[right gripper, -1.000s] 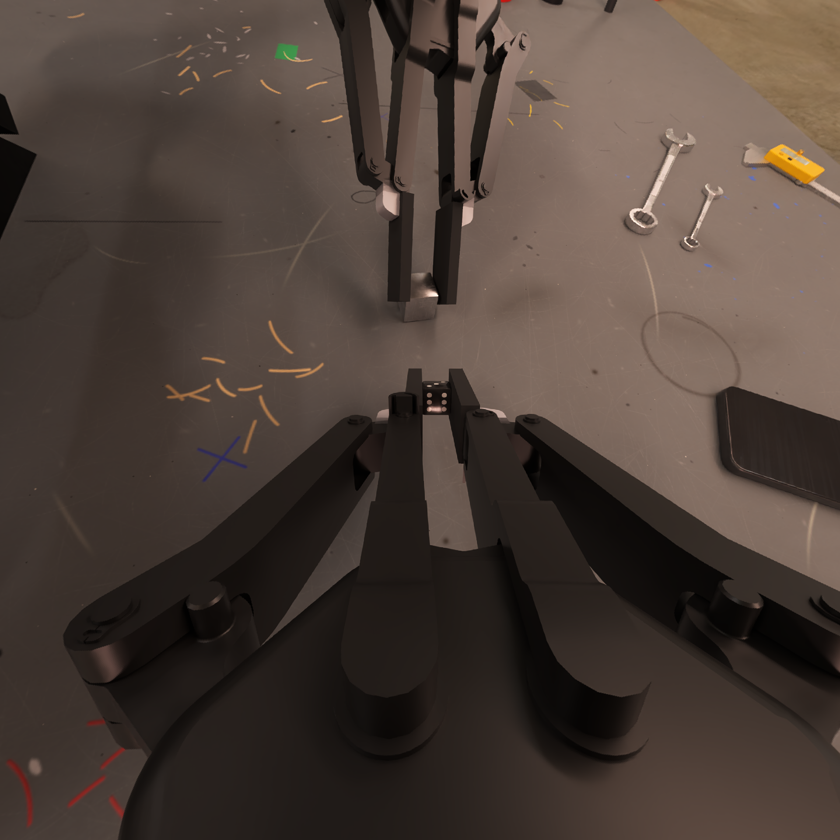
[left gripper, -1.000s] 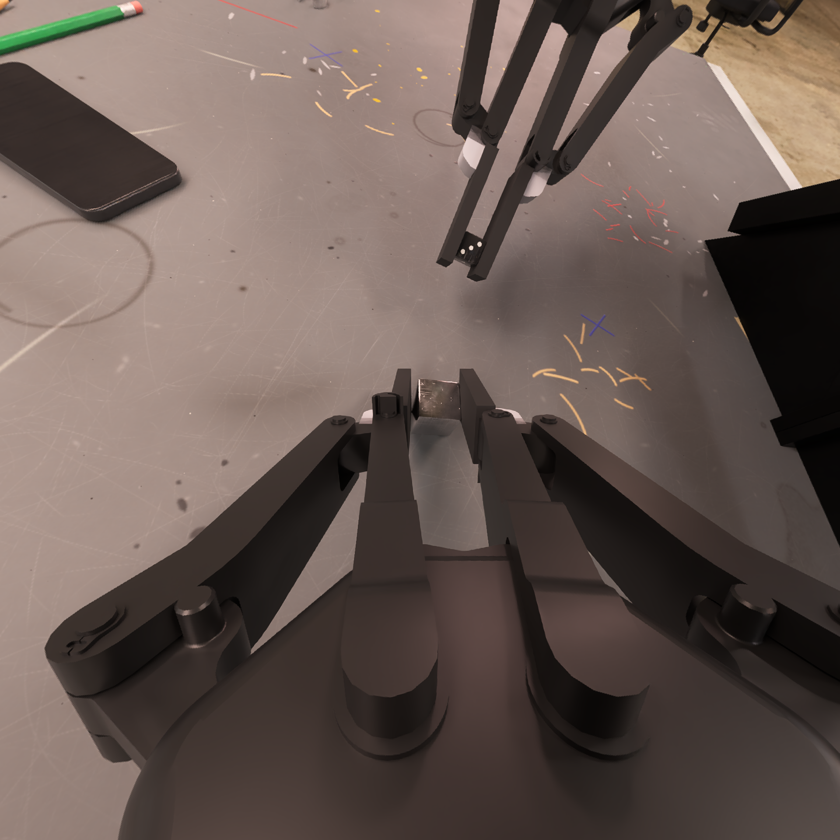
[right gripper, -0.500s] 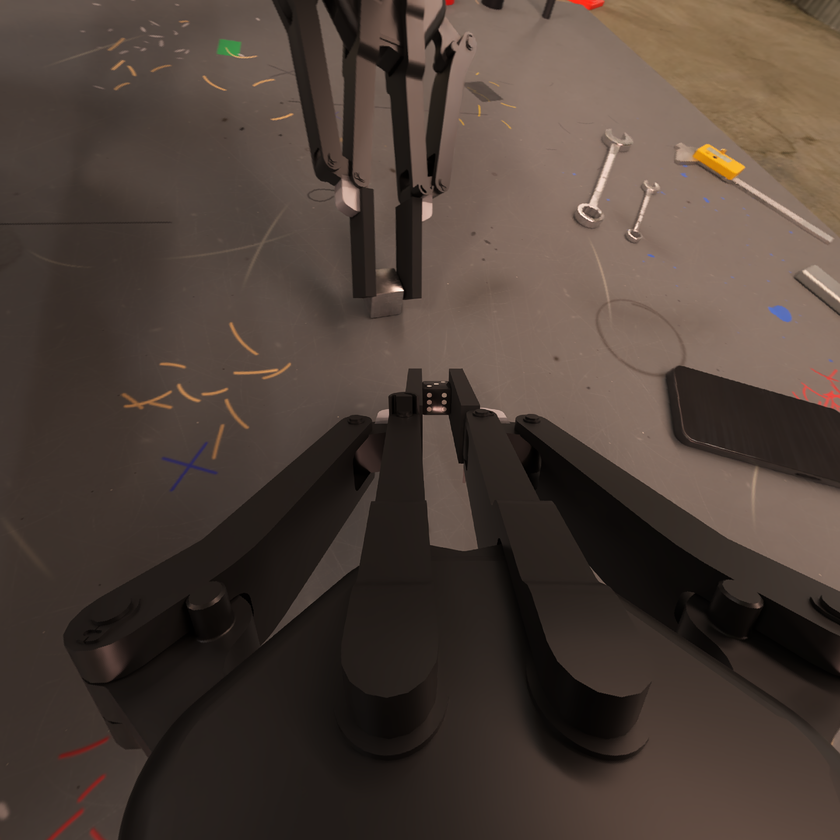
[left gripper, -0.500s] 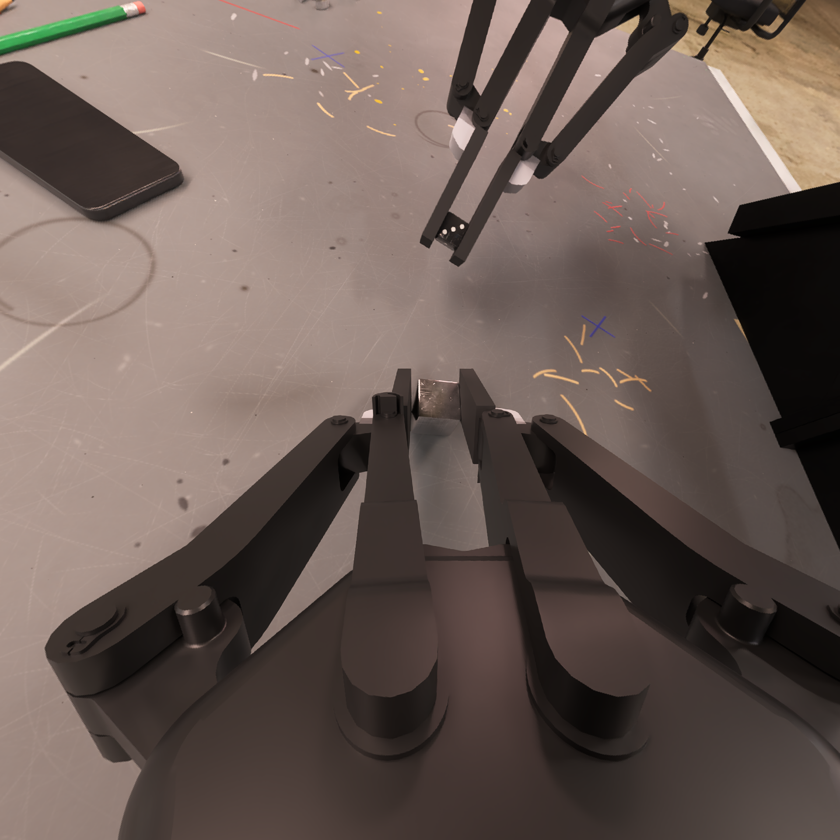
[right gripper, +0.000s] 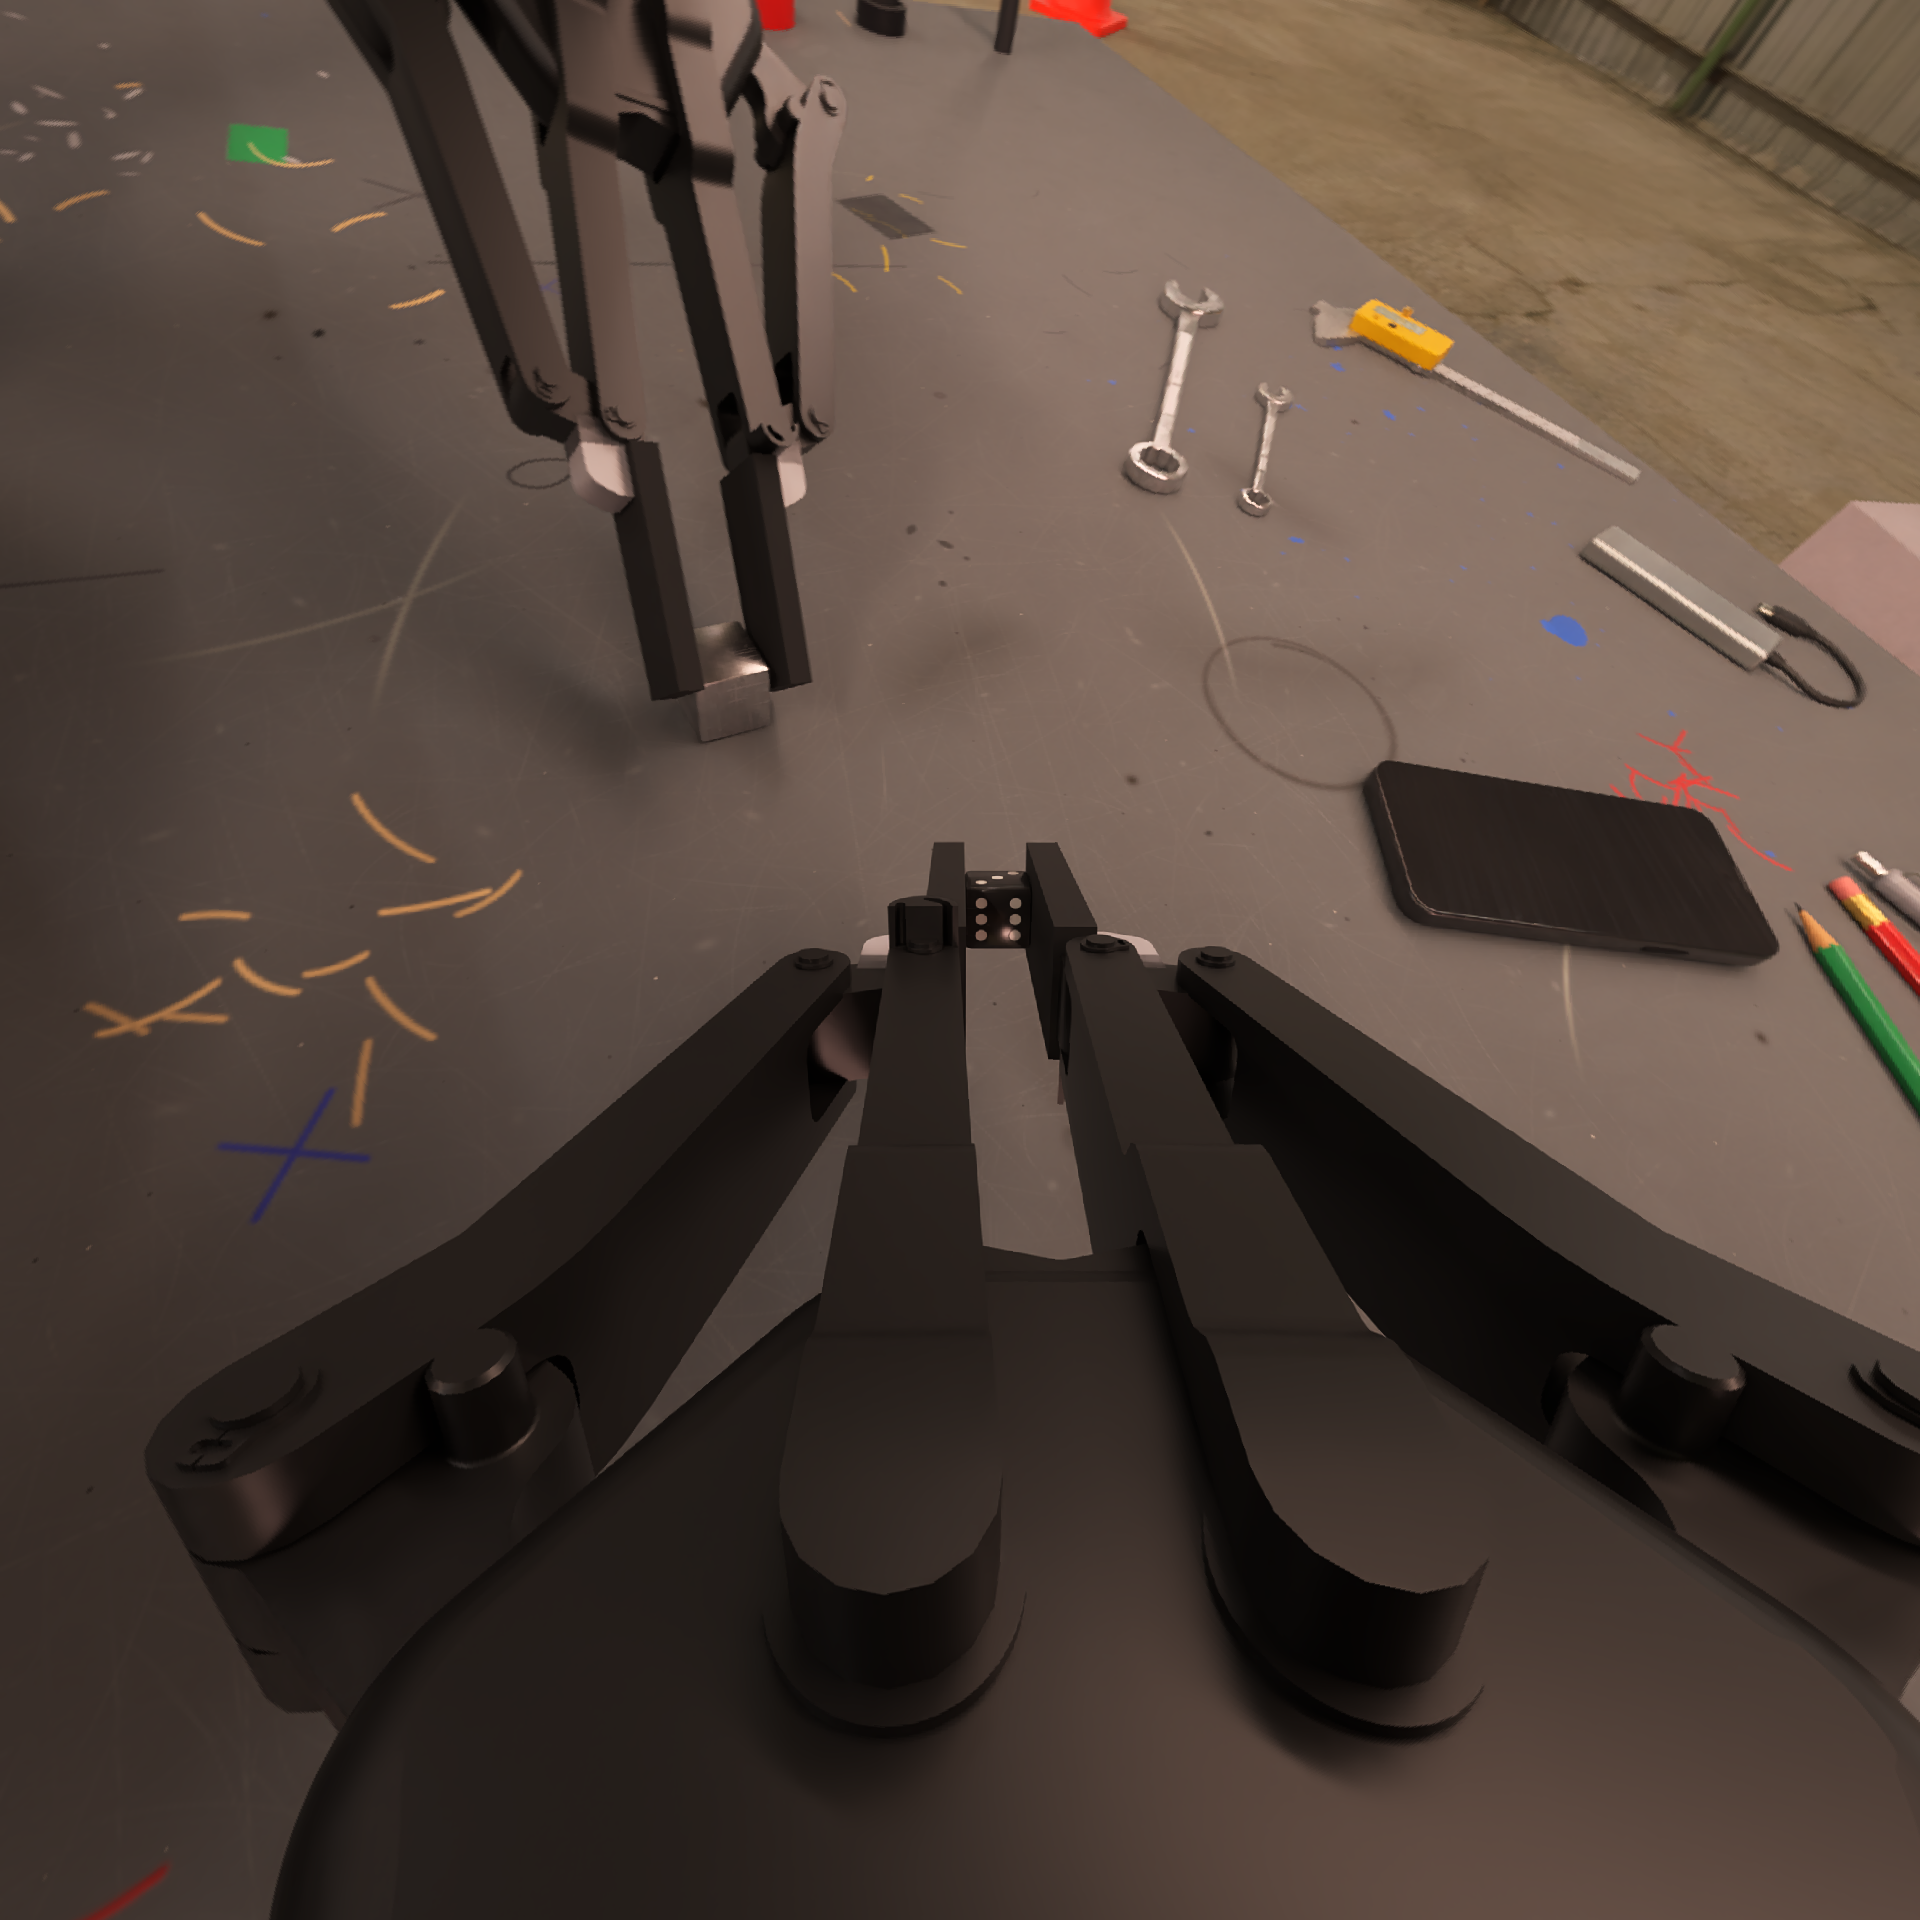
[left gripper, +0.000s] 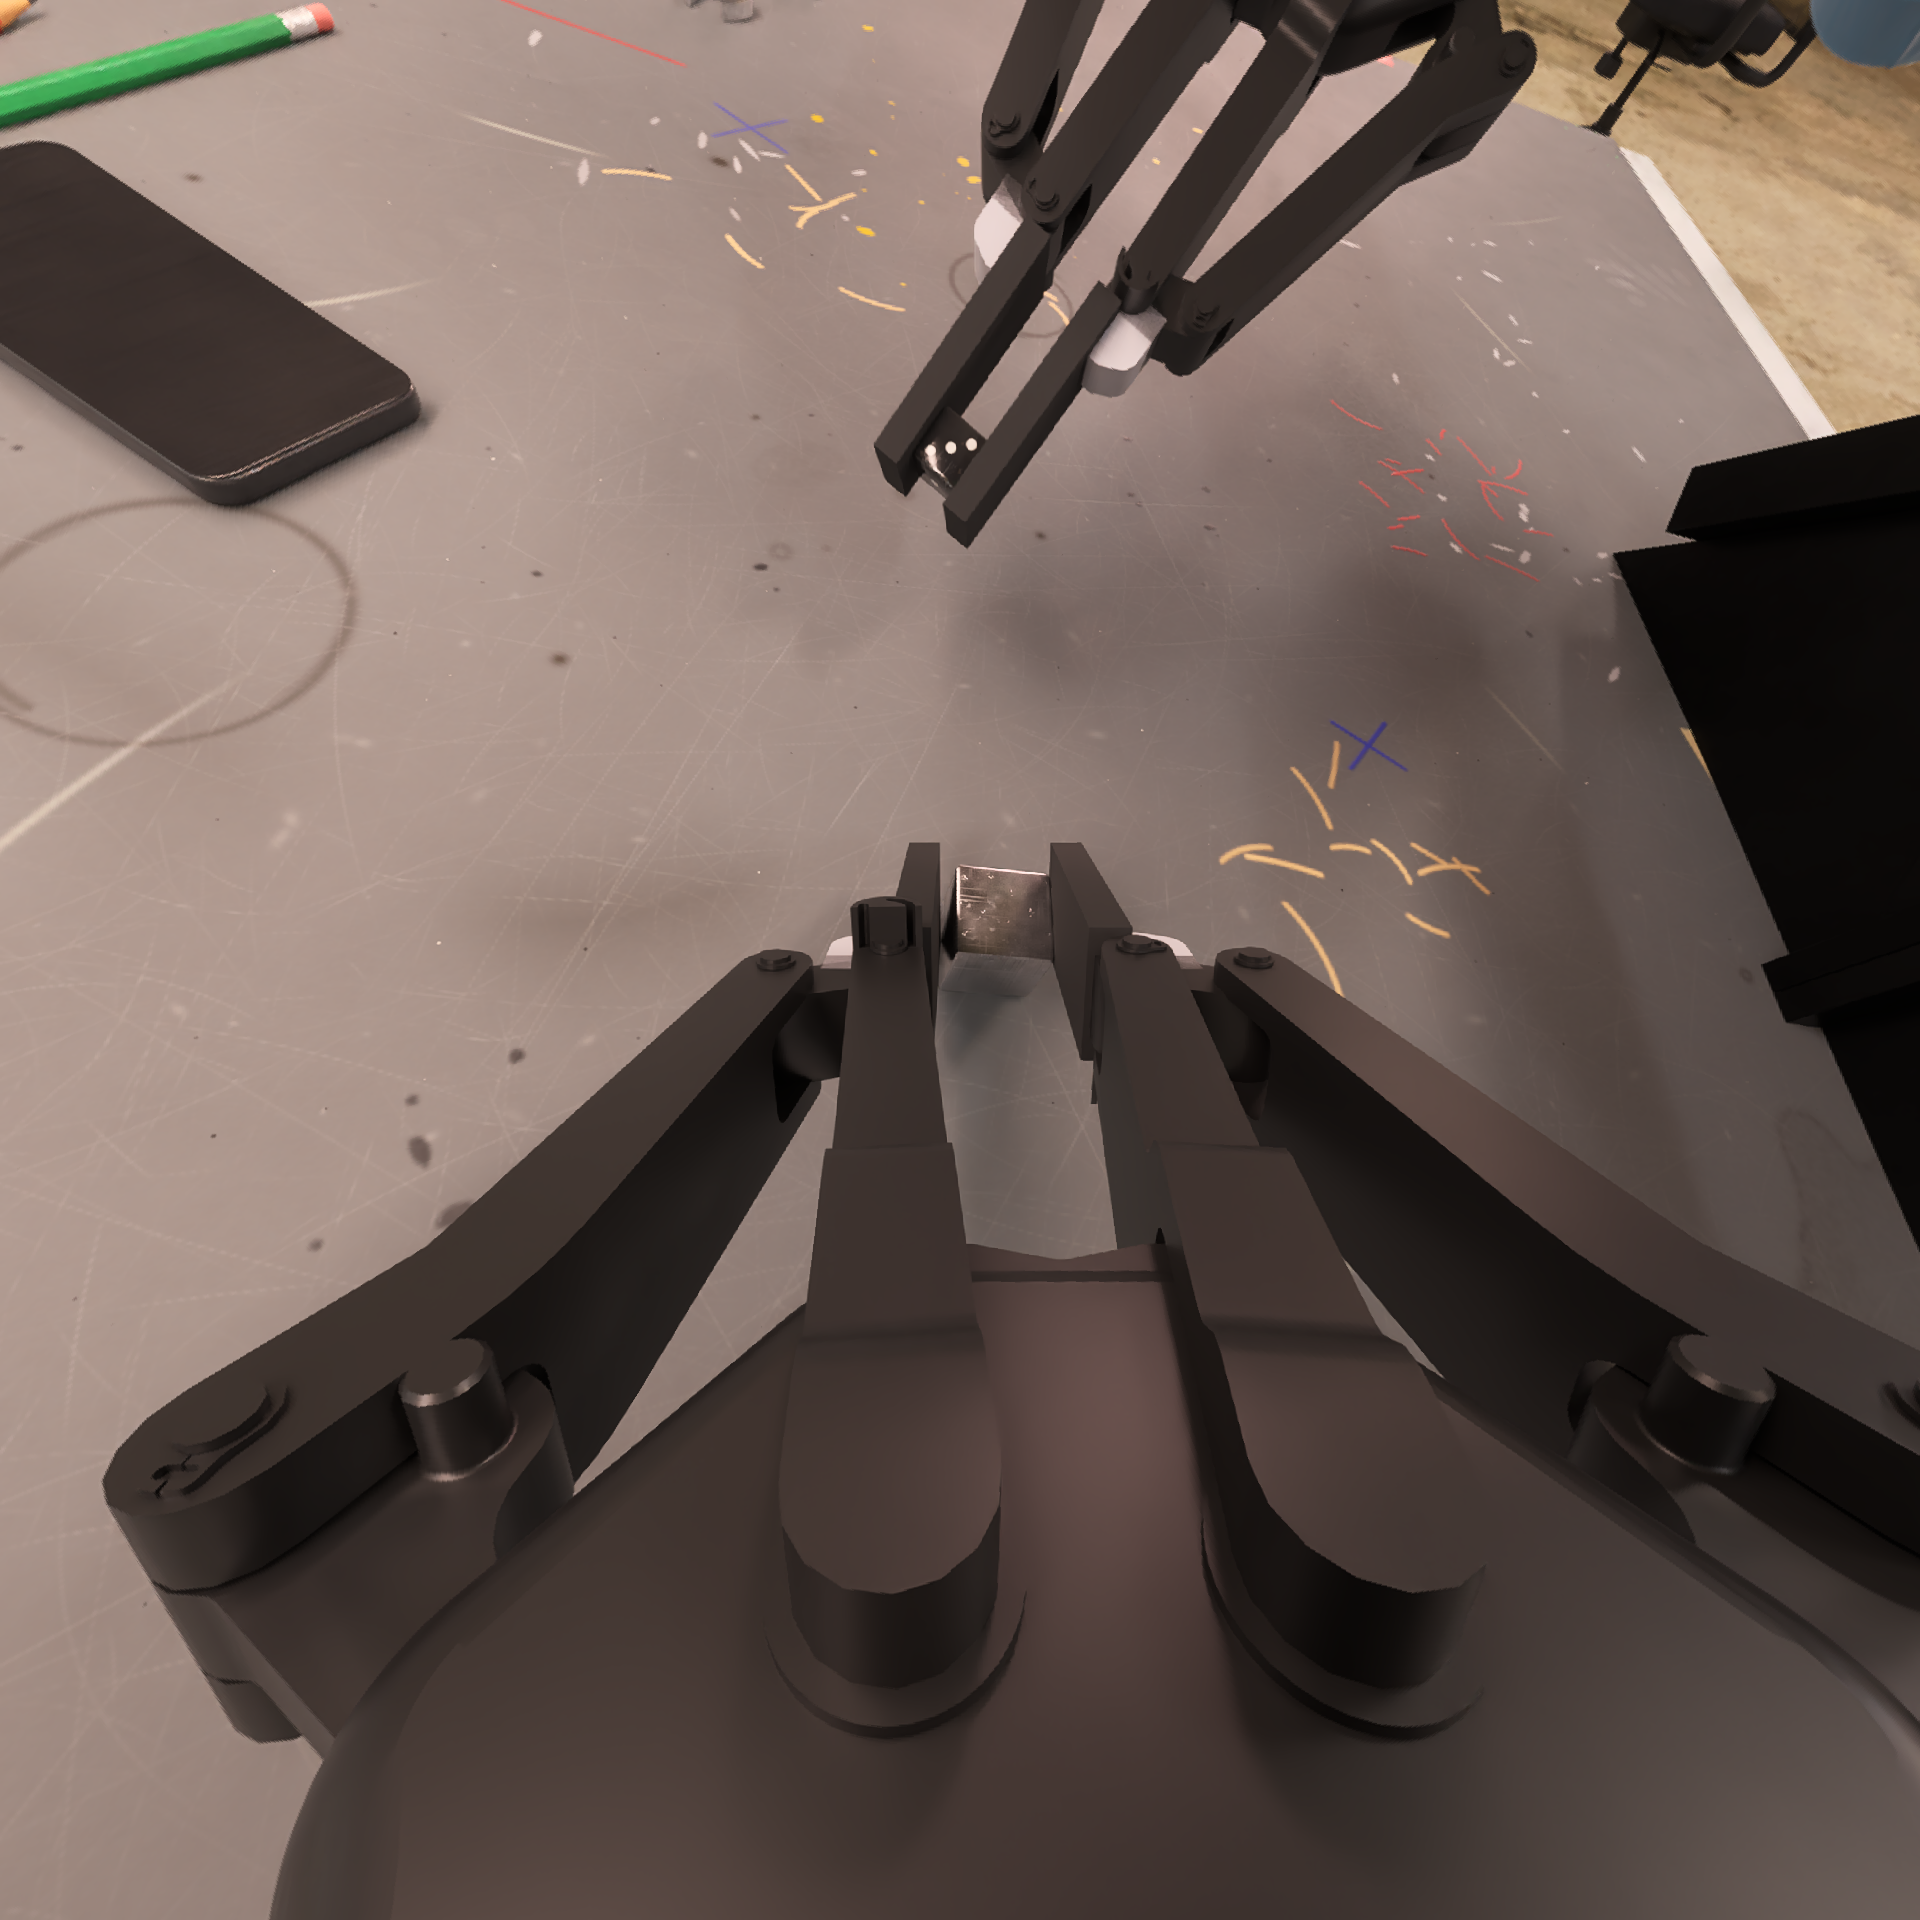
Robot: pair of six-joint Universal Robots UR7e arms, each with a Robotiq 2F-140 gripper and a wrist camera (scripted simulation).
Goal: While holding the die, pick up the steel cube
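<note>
The steel cube [left gripper: 1000,911], clamped between the left gripper [left gripper: 995,902] fingers on the table [left gripper: 623,727] with faces square to the pads and no long axis, is best lifted straight up — slowly — while the die [right gripper: 994,910] is kept pinched aloft in the right gripper [right gripper: 995,896].

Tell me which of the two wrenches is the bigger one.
The longer wrench, lying left of the small wrench in the right wrist view, farther from the yellow caliper.
</note>
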